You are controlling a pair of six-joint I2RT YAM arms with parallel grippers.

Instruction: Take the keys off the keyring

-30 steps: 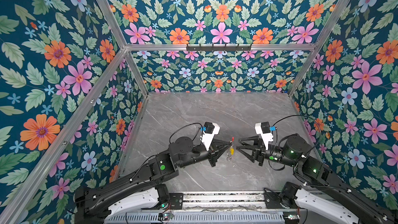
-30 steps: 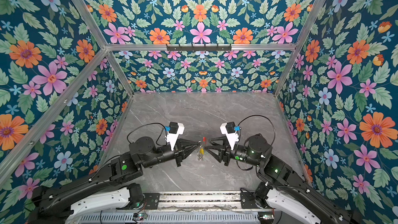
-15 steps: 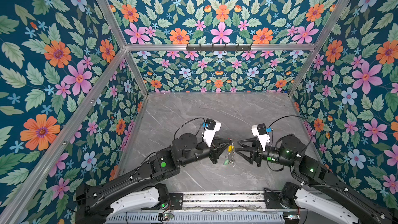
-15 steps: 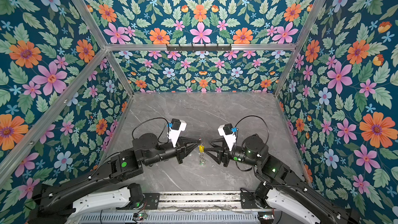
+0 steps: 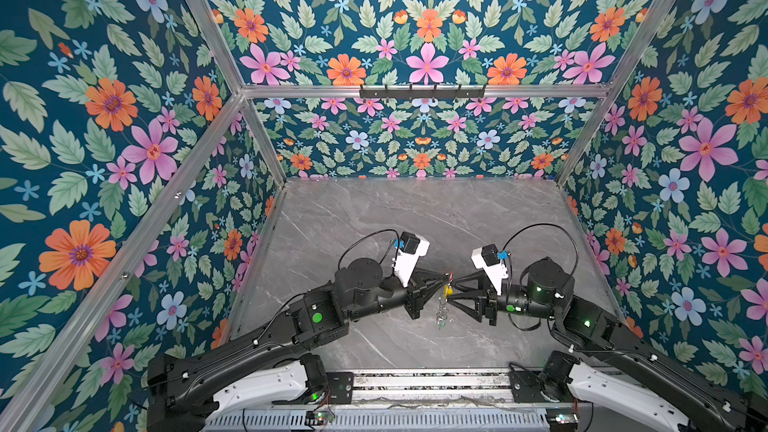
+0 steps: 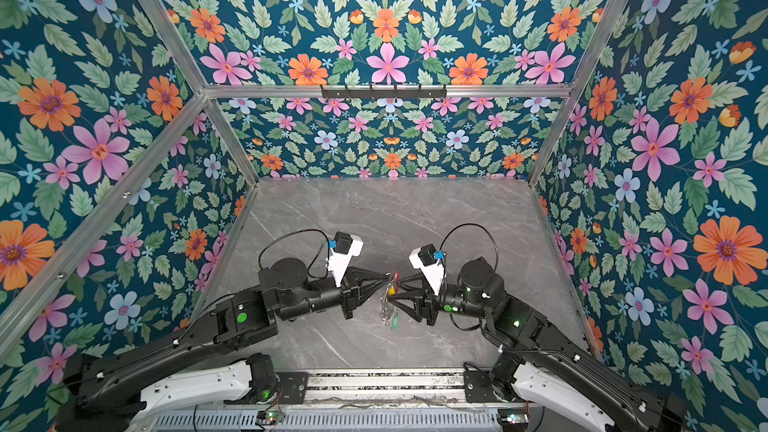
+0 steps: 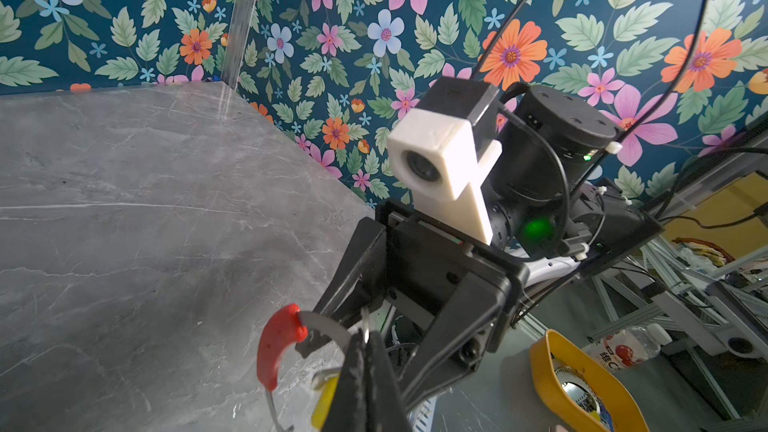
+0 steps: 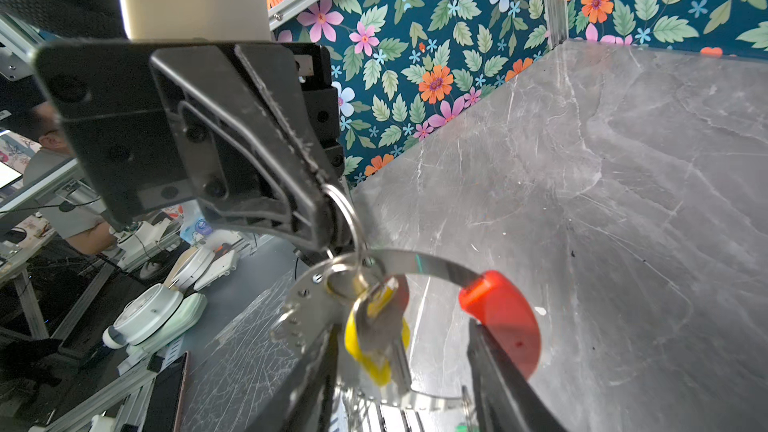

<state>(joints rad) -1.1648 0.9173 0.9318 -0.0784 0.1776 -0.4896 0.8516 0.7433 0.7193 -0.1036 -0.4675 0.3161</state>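
Left jaws clenched on silver split ring (image 8: 352, 218), right jaws parted around dangling yellow plastic key (image 8: 365, 361)

Both top views: set high above the front rail (image 5: 415, 380), far off, looking steeply down and forward over the desk (image 5: 415, 218) toward the back wall (image 5: 424, 147); framing nearly the same, sharing the whole desk and everything on it.

Left wrist view: riding just behind the left claw (image 7: 365, 359), facing across at the white camera (image 7: 436, 168) of the right arm (image 7: 552, 147).

Right wrist view: facing the opposite way, close on the left claw from just behind the right claw (image 8: 401, 351).

Common to both wrist views: the keyring (image 8: 428, 263) with its red sleeve (image 7: 269, 351).
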